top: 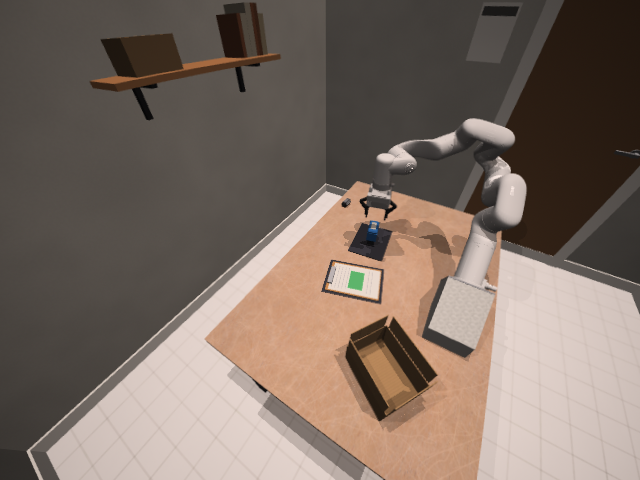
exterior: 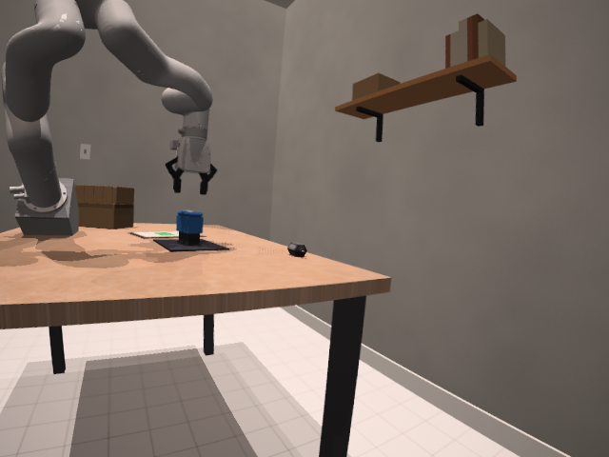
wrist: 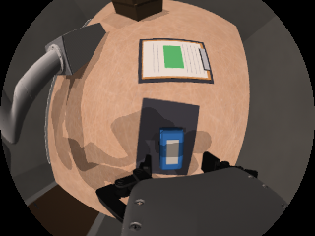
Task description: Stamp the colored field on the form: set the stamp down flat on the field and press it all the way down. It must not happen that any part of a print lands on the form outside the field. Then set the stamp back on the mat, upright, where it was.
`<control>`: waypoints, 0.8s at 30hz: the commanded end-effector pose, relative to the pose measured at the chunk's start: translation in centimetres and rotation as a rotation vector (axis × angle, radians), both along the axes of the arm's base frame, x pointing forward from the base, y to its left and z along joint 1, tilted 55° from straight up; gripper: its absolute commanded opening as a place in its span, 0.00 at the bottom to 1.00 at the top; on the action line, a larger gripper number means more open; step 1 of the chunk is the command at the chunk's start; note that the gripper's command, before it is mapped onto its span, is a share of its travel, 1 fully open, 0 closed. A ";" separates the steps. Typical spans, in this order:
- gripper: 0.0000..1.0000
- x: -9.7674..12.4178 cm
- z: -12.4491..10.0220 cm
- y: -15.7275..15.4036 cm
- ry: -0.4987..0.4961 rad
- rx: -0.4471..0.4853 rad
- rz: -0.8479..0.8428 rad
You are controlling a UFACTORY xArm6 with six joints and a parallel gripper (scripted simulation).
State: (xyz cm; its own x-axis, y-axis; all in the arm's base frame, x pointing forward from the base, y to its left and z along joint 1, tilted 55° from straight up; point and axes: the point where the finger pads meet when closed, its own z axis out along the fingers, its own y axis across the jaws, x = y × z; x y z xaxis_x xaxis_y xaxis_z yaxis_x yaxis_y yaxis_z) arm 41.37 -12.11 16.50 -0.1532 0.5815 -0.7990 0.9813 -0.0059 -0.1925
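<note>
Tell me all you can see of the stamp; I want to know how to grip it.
The stamp has a broad blue upper body on a narrower black base. It stands upright on the dark mat, near the mat's middle, touching nothing else. From above, its top shows a rectangular blue frame around a grey panel. The open gripper hangs above it, apart from it, holding nothing.

High corner top cam; low table-level ext cam; wrist cam straight down; all sharing the mat (top: 369,244).
</note>
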 end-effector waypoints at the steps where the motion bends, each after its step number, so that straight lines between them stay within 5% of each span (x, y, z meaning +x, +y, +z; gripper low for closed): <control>1: 0.91 0.0 0.2 0.0 -0.002 0.001 0.002; 24: 0.91 -0.3 -1.6 -2.6 -0.002 0.001 0.002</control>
